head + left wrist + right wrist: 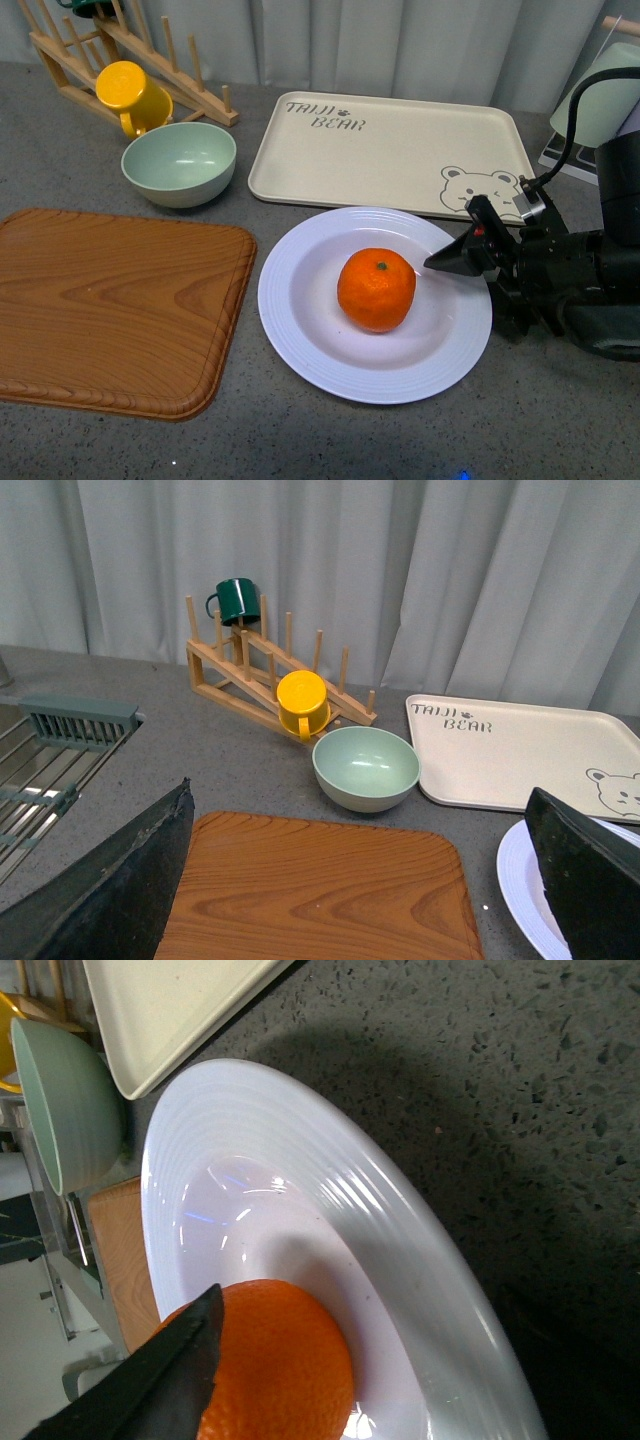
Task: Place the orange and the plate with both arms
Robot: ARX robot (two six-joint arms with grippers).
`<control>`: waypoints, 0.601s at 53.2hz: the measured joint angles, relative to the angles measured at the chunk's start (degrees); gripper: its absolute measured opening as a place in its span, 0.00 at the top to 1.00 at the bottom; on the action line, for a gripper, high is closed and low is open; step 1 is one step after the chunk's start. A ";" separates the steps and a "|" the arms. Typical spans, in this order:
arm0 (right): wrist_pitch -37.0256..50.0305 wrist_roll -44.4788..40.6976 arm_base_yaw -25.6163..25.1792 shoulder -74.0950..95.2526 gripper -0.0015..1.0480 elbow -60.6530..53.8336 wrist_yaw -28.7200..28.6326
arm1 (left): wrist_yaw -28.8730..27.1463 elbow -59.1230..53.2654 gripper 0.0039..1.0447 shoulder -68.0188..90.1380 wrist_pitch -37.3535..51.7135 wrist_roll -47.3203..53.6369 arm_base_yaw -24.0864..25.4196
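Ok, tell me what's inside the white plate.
The orange sits alone in the plate's well, green stem dot up. The patch of plate directly beneath the orange is covered and cannot be seen.

Soft, even light is falling from overhead — the orange (pixel 376 290) is casting a faint shadow. Bluish glints are gleaming on the plate (pixel 400 1260) in the right wrist view, and a broad shadow is darkening the counter (pixel 560 1110).
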 joint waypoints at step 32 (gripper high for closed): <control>6.19 -1.38 0.20 -1.31 0.96 -3.67 -1.42 | 0.00 0.00 0.06 0.00 0.00 0.00 0.00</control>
